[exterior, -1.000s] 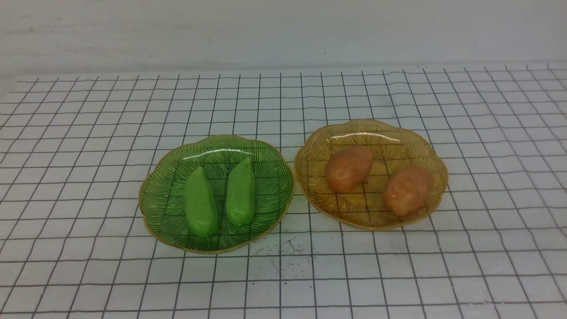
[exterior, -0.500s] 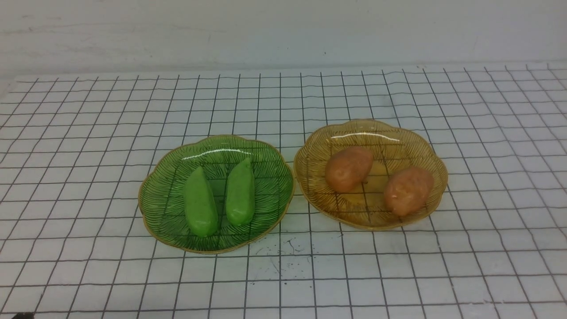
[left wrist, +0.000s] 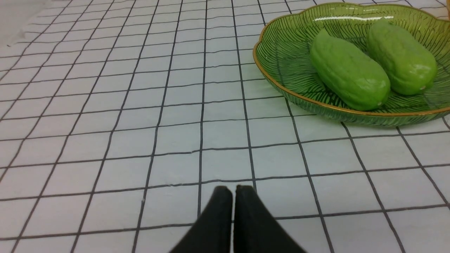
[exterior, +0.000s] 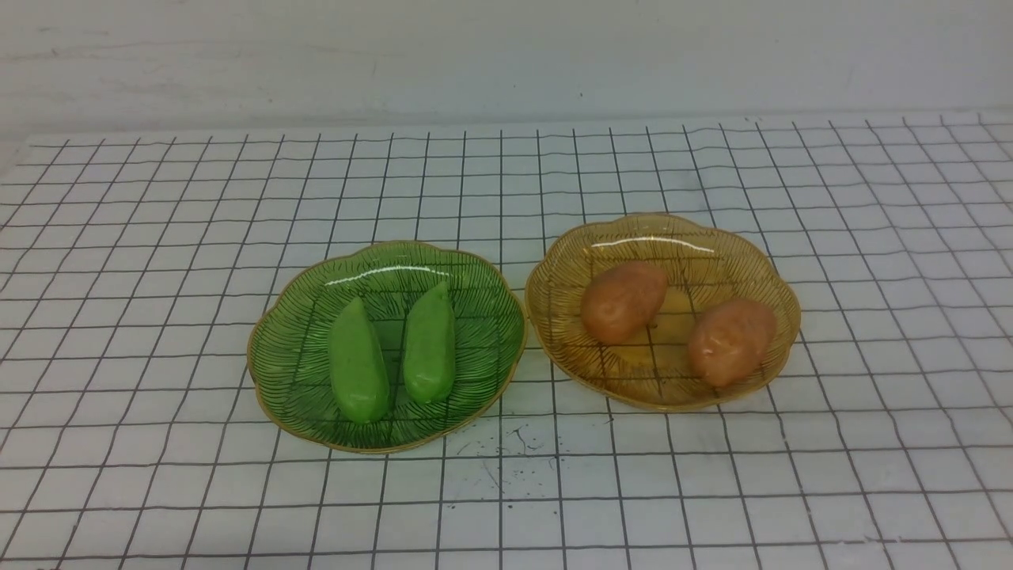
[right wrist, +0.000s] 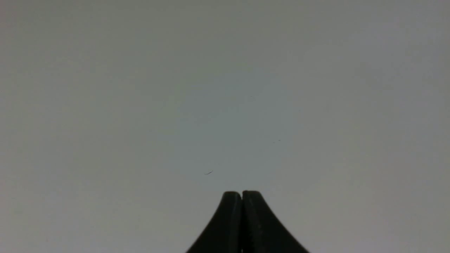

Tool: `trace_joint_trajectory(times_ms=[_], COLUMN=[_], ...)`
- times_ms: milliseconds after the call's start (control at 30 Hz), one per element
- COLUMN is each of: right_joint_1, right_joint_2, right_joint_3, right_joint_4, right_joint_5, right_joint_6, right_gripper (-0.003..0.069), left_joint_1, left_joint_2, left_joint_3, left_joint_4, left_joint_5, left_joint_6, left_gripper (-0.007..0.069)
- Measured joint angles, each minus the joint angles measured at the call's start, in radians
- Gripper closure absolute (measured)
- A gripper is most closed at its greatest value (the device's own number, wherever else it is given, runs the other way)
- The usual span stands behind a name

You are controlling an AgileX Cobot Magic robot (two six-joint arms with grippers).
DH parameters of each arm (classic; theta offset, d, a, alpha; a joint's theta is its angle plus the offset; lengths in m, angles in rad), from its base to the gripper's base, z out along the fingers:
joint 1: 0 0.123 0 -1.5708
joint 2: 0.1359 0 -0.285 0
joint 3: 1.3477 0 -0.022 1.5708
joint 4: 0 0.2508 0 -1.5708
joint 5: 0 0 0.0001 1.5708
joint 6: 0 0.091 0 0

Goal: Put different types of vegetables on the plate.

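Surface: white cloth (exterior: 158, 237) ruled in a black grid covers the table to every edge of the front view; it lies slightly wavy, so the lines bend near the far edge.
Marks: small cluster of dark specks and scribbles (exterior: 506, 447) on the cloth, just in front of the gap between the two plates.
Room: plain pale wall (exterior: 506, 55) rises behind the far edge of the cloth; some faint smudges on it, nothing more to read.
Left gripper: left gripper (left wrist: 233, 189) has its black fingers pressed together, holding nothing, low over bare cloth.
Right gripper: right gripper (right wrist: 242, 194) has its fingers pressed together too, with only a blank grey-white surface (right wrist: 225, 88) ahead of it; what that surface is cannot be told.
Green plate: green plate (exterior: 301, 372), ribbed and gold-rimmed, lies ahead of the left gripper and off to one side, well apart from its tips.
Green vegetables: left cucumber (exterior: 358, 364) and right cucumber (exterior: 430, 347) lie side by side in the green plate, pointed ends toward the wall, close but not clearly touching.
Amber plate: amber plate (exterior: 554, 277), same ribbed shape, sits just beside the green plate, their rims nearly meeting.
Potatoes: far-left potato (exterior: 624, 301) and right potato (exterior: 730, 340) lie apart in the amber plate; neither wrist view shows them.
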State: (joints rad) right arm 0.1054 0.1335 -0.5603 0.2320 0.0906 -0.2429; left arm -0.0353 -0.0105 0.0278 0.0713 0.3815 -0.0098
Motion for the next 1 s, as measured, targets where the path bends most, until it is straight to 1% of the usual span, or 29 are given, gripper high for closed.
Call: trace_joint_trajectory(times_ms=[433,600,633,700,733,833,867,933,1000], right_joint_1=[0.0,-0.004,-0.016,-0.025,-0.041,-0.065,-0.066,-0.077,-0.085], right_joint_2=[0.0,-0.003,-0.008,-0.008,-0.008,-0.012,-0.012,-0.026,-0.057], right_joint_3=[0.0,0.027,0.066,0.101,0.158,0.315,0.327,0.47,0.557], right_joint_4=[0.0,-0.037,-0.076,-0.108,-0.158,-0.211,-0.212,-0.212,-0.202], right_joint_5=[0.001,0.001,0.001,0.002,0.011,0.048,0.051,0.083,0.124], right_joint_6=[0.0,-0.024,-0.032,-0.038,-0.043,-0.043,-0.043,-0.018,0.031], right_gripper=[0.0674,0.0674,0.0674,0.0674,0.0674,0.0674,0.0674,0.0674,0.0674], left_joint_1=[0.0,0.0,0.0,0.0,0.0,0.0,0.0,0.0,0.0], left_joint_2=[0.0,0.0,0.0,0.0,0.0,0.0,0.0,0.0,0.0], left_joint_3=[0.0,0.0,0.0,0.0,0.0,0.0,0.0,0.0,0.0], left_joint_4=[-0.001,-0.001,-0.001,-0.001,-0.001,-0.001,-0.001,-0.001,-0.001], left_joint_5=[0.0,0.0,0.0,0.0,0.0,0.0,0.0,0.0,0.0], left_joint_6=[-0.001,-0.001,-0.001,-0.001,-0.001,-0.001,-0.001,-0.001,-0.001], left_gripper=[0.0632,0.0632,0.0632,0.0632,0.0632,0.0632,0.0632,0.0632,0.0632])
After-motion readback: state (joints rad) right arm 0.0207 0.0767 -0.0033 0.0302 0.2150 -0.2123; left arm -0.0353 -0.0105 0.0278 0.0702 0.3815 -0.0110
